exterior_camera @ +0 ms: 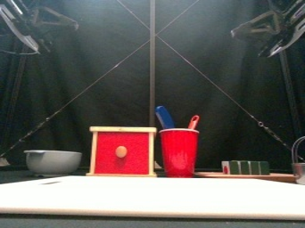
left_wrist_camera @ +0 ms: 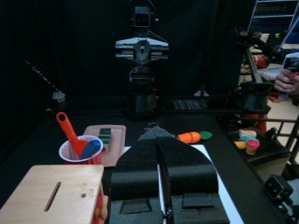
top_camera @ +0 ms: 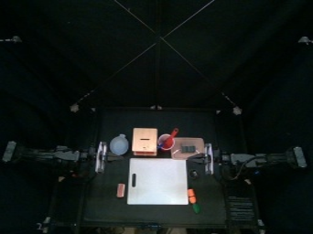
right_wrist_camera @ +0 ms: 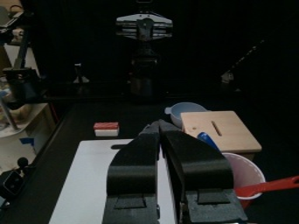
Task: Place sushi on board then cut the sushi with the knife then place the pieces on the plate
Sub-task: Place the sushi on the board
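Observation:
The dark green sushi roll (exterior_camera: 247, 166) lies on the pink tray (exterior_camera: 272, 176) at the back right, beside the red cup (exterior_camera: 179, 152) that holds a blue knife (exterior_camera: 165, 116) and a red knife (exterior_camera: 193, 122). The white cutting board (top_camera: 159, 181) lies bare at the table's front. My left gripper (top_camera: 102, 157) hangs shut off the board's left back corner. Opposite it, off the right back corner, my right gripper (top_camera: 208, 157) is shut too. The left wrist view shows the sushi roll (left_wrist_camera: 105, 134) beyond the cup (left_wrist_camera: 82, 150).
A wooden box with a red drawer front (exterior_camera: 123, 152) stands left of the cup, and a blue-grey bowl (exterior_camera: 53, 160) left of that. A small red and white toy (top_camera: 120, 190) lies left of the board. Orange (top_camera: 192, 195) and green (top_camera: 196, 206) toys lie to its right.

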